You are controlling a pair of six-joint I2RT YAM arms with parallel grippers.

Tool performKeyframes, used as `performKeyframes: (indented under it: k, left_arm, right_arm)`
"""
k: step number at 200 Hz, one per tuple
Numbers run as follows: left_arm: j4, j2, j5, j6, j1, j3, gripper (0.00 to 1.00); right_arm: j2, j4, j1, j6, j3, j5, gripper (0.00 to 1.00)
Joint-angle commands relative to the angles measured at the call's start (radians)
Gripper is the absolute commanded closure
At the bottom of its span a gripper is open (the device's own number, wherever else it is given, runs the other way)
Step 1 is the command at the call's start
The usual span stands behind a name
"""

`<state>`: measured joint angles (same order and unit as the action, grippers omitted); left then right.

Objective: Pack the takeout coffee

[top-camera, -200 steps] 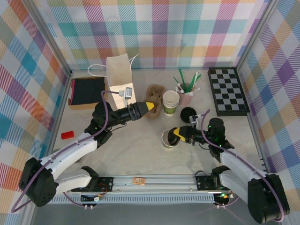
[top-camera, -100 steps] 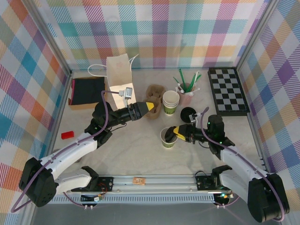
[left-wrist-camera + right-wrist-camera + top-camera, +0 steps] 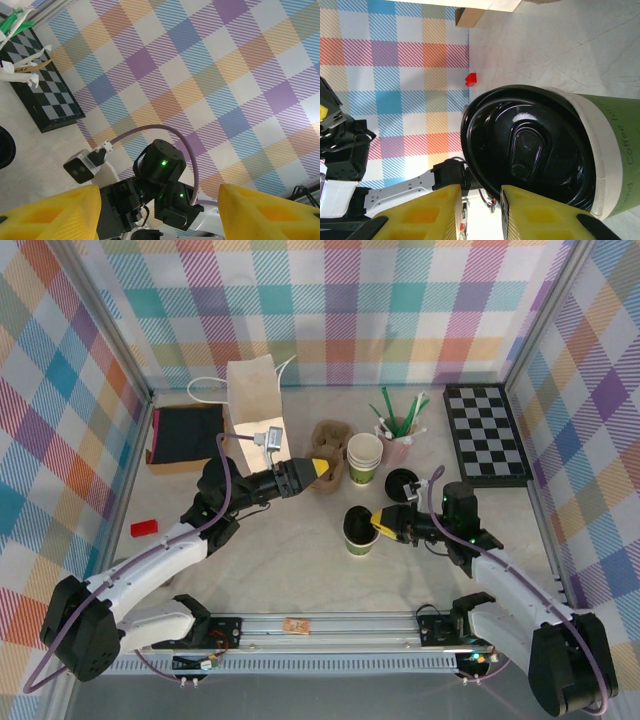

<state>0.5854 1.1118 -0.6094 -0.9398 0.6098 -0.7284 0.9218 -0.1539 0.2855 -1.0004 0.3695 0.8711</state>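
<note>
Far to the left, by the back wall, the paper bag [image 3: 253, 398] stands well apart from the coffee, so any carry to it would be long, and a slack hold could drop the cup on the way. Next comes the left gripper [image 3: 322, 468], jaws wide apart and empty, hovering just beside the cardboard cup carrier [image 3: 327, 445]; a careless sweep there could knock over the stack of cups [image 3: 364, 455] beyond it. Right of centre the takeout coffee [image 3: 358, 527] stands upright on the table [image 3: 290, 570], its black lid [image 3: 530, 150] on. The right gripper [image 3: 378, 528] sits at its right side, jaws a narrow gap apart with nothing seen between them, tips at the lid's edge. I judge the lid may not be pressed fully home; pulling back could drag it loose, or a nudge could tip the cup.
</note>
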Motion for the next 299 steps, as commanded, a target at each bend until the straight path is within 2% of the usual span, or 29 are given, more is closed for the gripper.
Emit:
performKeyframes:
  k: [1, 18, 31, 52, 83, 98, 108, 118, 130, 152, 178, 226, 299]
  left_arm:
    - [-0.115, -0.001, 0.004, 0.081, -0.006, -0.032, 0.37]
    - [-0.377, -0.024, 0.086, 0.237, 0.021, -0.082, 0.37]
    - [-0.481, -0.037, 0.138, 0.305, 0.039, -0.100, 0.37]
    - [-0.433, -0.060, 0.144, 0.267, 0.037, -0.056, 0.36]
    - [-0.345, -0.006, 0.089, 0.154, 0.015, -0.019, 0.35]
    - [-0.429, 0.062, 0.054, 0.194, 0.029, -0.065, 0.36]
    - [-0.536, 0.077, 0.093, 0.253, 0.047, -0.102, 0.37]
    - [-0.553, 0.053, 0.138, 0.253, 0.046, -0.088, 0.38]
    - [-0.558, 0.005, 0.163, 0.235, 0.015, -0.068, 0.38]
    - [-0.542, -0.036, 0.143, 0.165, -0.062, -0.023, 0.38]
    - [-0.581, -0.014, 0.157, 0.138, -0.101, 0.021, 0.40]
    - [-0.614, -0.034, 0.198, 0.133, -0.131, 0.077, 0.40]
    - [-0.680, -0.117, 0.213, 0.170, -0.156, 0.096, 0.40]
  right_arm:
    - [-0.023, 0.028, -0.001, 0.037, 0.018, -0.003, 0.73]
    - [-0.034, 0.066, 0.000, 0.057, 0.036, -0.006, 0.70]
    - [-0.052, 0.170, 0.000, 0.110, 0.079, -0.034, 0.64]
    - [-0.090, 0.409, 0.004, 0.221, 0.202, -0.121, 0.58]
    - [-0.077, 0.727, 0.049, 0.366, 0.415, -0.293, 0.56]
    - [-0.047, 0.833, 0.111, 0.418, 0.504, -0.401, 0.56]
    - [-0.020, 0.881, 0.165, 0.437, 0.553, -0.484, 0.56]
    - [0.015, 0.918, 0.222, 0.451, 0.602, -0.547, 0.56]
    - [0.079, 0.972, 0.310, 0.457, 0.668, -0.658, 0.56]
    - [0.198, 1.057, 0.472, 0.453, 0.775, -0.846, 0.57]
    - [0.314, 1.163, 0.572, 0.435, 0.881, -0.990, 0.57]
    - [0.468, 1.236, 0.687, 0.378, 0.991, -1.088, 0.56]
    - [0.699, 1.336, 0.726, 0.344, 1.162, -1.149, 0.55]
